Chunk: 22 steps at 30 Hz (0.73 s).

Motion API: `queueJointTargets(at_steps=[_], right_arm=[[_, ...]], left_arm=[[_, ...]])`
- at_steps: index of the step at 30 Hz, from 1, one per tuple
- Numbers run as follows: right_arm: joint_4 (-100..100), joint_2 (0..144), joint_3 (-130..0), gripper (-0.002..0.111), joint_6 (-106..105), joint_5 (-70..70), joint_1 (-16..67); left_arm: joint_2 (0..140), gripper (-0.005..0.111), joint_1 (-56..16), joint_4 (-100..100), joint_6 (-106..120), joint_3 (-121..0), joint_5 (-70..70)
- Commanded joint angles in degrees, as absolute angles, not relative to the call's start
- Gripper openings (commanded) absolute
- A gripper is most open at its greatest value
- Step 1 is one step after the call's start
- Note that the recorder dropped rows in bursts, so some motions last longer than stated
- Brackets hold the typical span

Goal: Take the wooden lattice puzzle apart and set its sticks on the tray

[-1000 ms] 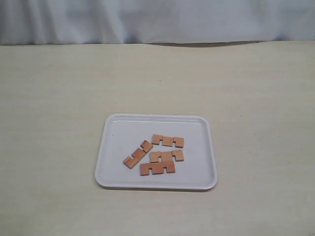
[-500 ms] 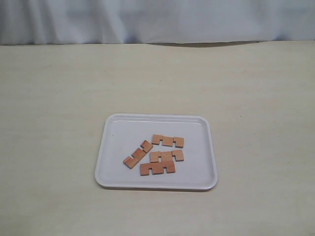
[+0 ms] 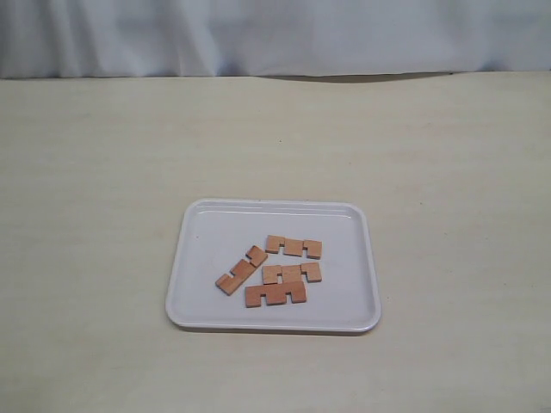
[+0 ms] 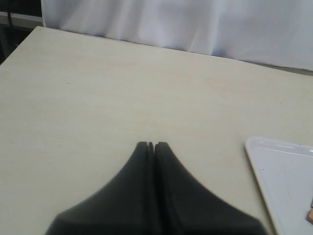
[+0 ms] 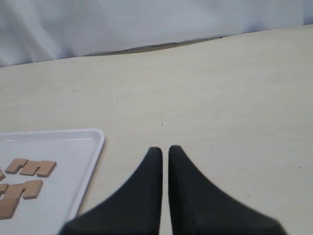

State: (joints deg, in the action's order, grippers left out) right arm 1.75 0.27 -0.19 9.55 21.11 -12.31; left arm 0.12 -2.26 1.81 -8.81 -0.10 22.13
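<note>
Nothing has shifted since the earlier frames: the four sticks (image 3: 275,294) lie loose on the white tray (image 3: 344,258), off to the side of both sets of fingers. The left gripper (image 4: 150,144) is pressed fully closed and empty above the bare table (image 4: 73,98). The right gripper (image 5: 165,148) shows only a thin slit and holds nothing.

We look down on the tray (image 3: 207,232) from its 6 o'clock; our wrist cameras sit low at 9 and 3, facing 12, each catching its edge.
</note>
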Motion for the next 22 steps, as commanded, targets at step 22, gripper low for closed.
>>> queueJointTargets(at_steps=[22], right_arm=[[1.8, 0.0, 0.0, 0.004, 9.1, 20.9, -12.5]], left_arm=[[0.0, 0.000, -2.7, -7.1, -8.7, 0.0, 20.7]])
